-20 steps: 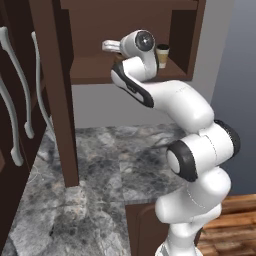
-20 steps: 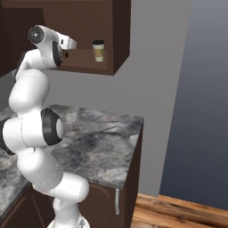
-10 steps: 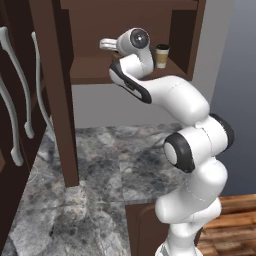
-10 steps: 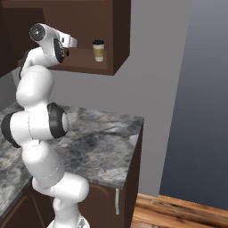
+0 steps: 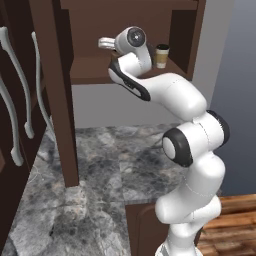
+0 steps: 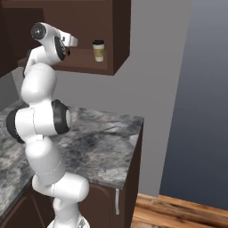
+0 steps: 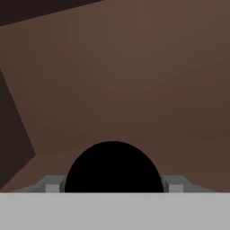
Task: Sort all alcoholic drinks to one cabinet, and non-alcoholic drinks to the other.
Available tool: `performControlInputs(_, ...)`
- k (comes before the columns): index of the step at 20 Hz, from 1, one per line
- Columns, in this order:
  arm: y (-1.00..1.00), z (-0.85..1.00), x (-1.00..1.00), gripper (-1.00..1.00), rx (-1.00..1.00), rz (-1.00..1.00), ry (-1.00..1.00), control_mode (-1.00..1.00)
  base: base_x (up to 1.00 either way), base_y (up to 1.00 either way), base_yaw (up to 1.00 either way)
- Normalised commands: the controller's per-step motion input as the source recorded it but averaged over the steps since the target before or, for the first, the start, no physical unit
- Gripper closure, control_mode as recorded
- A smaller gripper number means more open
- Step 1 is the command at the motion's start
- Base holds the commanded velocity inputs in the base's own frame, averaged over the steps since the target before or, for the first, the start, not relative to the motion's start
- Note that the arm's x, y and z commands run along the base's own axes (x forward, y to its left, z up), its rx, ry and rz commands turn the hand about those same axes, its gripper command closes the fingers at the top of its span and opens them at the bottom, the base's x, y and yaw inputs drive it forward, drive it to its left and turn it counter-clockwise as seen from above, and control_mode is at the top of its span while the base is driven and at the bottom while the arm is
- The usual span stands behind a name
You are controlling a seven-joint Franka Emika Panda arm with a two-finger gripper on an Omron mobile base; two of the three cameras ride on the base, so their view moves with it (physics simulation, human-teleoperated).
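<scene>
Black lid (image 7: 113, 167) sits pinched in the claw (image 7: 113, 186); base views show another cup (image 6: 99, 50).

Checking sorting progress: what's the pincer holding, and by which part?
Probably a coffee cup: its black top sits clasped at the sides between the fingers; its body is hidden.

Over the last second the arm has straightened: its dark elbow joint (image 5: 192, 142) has lifted away from the worktop (image 5: 115, 165) and now sits at middle right of the left base view, and in the right base view it has climbed toward middle left. The wrist (image 5: 131, 41) has crept slightly higher toward the top of the open wall cabinet (image 5: 95, 70).
</scene>
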Motion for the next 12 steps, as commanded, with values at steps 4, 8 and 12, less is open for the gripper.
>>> performControlInputs(4, 0.0, -0.15, 0.24, -1.0, 0.0, 0.0, -0.03, -1.0, 0.0, 0.0, 0.0)
performControlInputs(8, 0.0, -0.18, 0.28, -1.0, 0.0, 0.0, -0.05, -1.0, 0.0, 0.0, 0.0)
performControlInputs(12, 0.0, -0.19, 0.35, -1.0, 0.0, 0.0, -0.02, -1.0, 0.0, 0.0, 0.0)
